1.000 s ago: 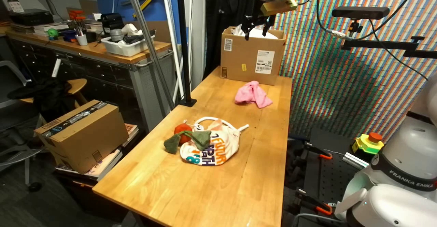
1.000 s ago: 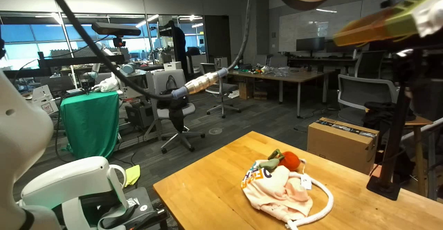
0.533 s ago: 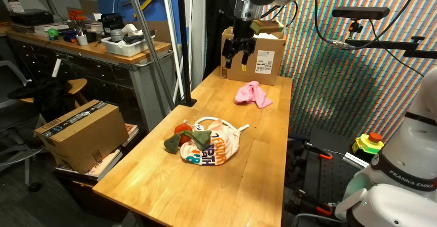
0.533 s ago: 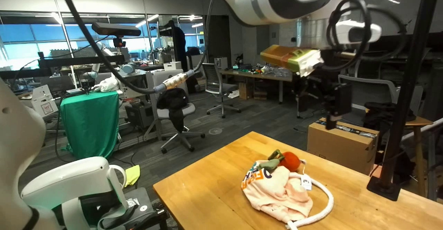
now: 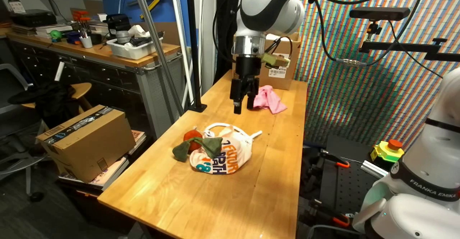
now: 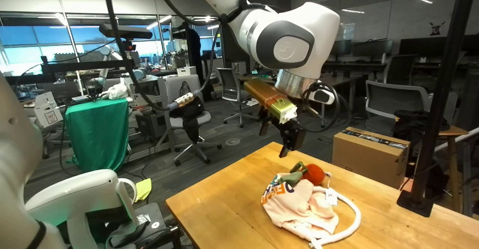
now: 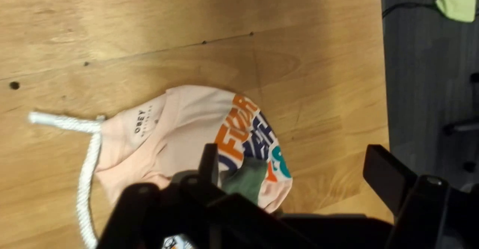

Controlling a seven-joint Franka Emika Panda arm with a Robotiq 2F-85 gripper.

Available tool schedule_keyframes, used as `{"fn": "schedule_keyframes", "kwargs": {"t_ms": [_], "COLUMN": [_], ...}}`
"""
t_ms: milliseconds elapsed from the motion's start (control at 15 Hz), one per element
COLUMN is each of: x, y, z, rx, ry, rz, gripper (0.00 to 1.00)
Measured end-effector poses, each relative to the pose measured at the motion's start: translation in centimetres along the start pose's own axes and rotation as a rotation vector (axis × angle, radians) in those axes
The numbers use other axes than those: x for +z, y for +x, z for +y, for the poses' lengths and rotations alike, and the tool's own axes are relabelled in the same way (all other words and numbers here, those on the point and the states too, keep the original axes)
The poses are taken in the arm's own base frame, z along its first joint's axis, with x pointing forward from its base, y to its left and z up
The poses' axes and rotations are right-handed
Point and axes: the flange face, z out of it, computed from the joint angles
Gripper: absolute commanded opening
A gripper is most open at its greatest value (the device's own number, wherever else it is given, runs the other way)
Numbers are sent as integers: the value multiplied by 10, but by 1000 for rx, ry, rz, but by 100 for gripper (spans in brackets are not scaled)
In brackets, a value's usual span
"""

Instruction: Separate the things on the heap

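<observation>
A heap lies on the wooden table (image 5: 201, 203). It holds a pale pink cloth piece (image 5: 239, 154) with orange, navy and teal lettering, also in an exterior view (image 6: 299, 211) and the wrist view (image 7: 179, 129). A white rope (image 6: 355, 219) curves from it. A red-orange round toy (image 5: 193, 138) (image 6: 313, 174) with green leaf-like parts (image 5: 212, 146) leans on the cloth, one leaf lying over it. The red part is hidden in the wrist view. A separate pink cloth (image 5: 272, 101) lies farther back. My gripper (image 5: 244, 108) (image 6: 273, 142) (image 7: 292, 155) is open and empty above the heap.
A large cardboard box (image 5: 275, 82) stands at the table's far end, partly behind the arm. A black post (image 5: 197, 107) (image 6: 415, 204) stands at the table edge near the heap. Another cardboard box (image 5: 86, 142) is beside the table, lower down.
The arm has come down from high near the far box toward the heap, fingers now pointing downward. The heap and the pink cloth have not moved.
</observation>
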Motion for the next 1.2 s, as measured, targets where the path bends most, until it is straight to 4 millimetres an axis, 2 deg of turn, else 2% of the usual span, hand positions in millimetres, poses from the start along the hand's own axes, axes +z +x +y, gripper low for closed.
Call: {"fn": "schedule_keyframes", "kwargs": {"t_ms": [267,667,933,1200], "x": [49,109,140,161], "y": [5,20,25,25], "z": [-4,10,5,-8], "rx": [2,95,108,82], "ry": [34,44,19,-37], "rz": [-77,-68,-67,-78], "gripper": [100,100,100,100]}}
